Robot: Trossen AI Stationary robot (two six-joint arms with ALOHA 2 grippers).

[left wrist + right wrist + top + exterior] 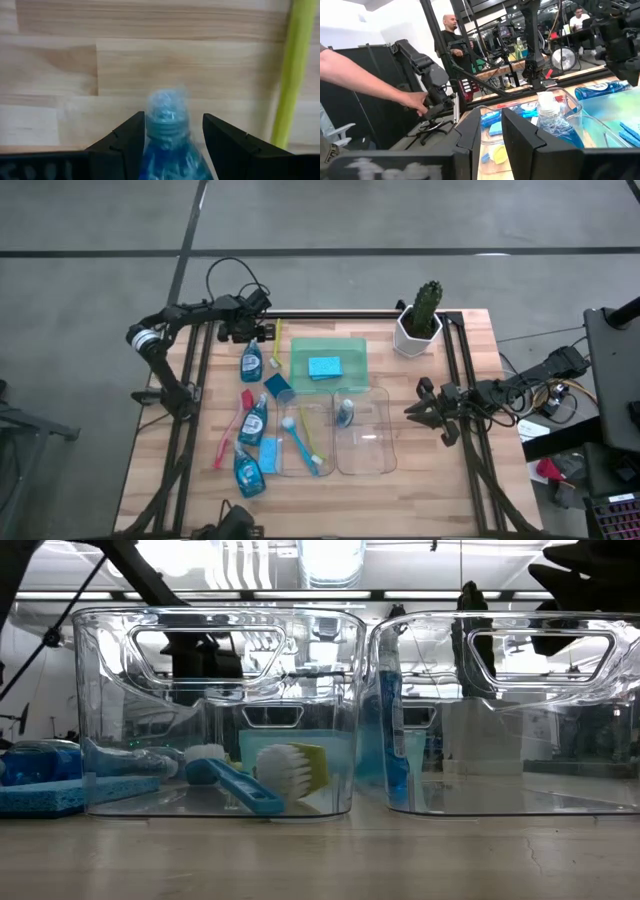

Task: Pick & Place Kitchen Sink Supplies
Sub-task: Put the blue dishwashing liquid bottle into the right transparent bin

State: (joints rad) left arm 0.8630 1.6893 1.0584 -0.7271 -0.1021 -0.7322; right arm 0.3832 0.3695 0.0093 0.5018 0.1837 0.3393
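Dark jaws of the left gripper (172, 145) stand wide on either side of a small clear bottle of blue liquid (169, 132), its neck and cap between the two fingers; contact with the fingers cannot be told. Beneath it lies the wooden surface (75, 65), with a yellow-green brush handle (292, 70) just beside. From above, this gripper (248, 330) sits at the far left of the surface over the same bottle (250, 361).

Right gripper (425, 412): near the right edge, just beside the right clear bin (385, 442), jaws narrow, nothing between them.

Further items:
- Green tray (352, 346), holding two blue sponges (323, 367).
- Right bin: one upright bottle (345, 413).
- Left clear bin (292, 465): a blue brush (300, 440) and a yellow-green brush (312, 442), crossing.
- On the surface left of the bins: two more bottles (253, 420) (247, 471), a red-pink brush (232, 430), two blue sponges (278, 385) (269, 453).
- Cactus in a white pot (420, 320), far right corner.
- Beyond the surface: a person's hand (417, 102) on a dark rig.
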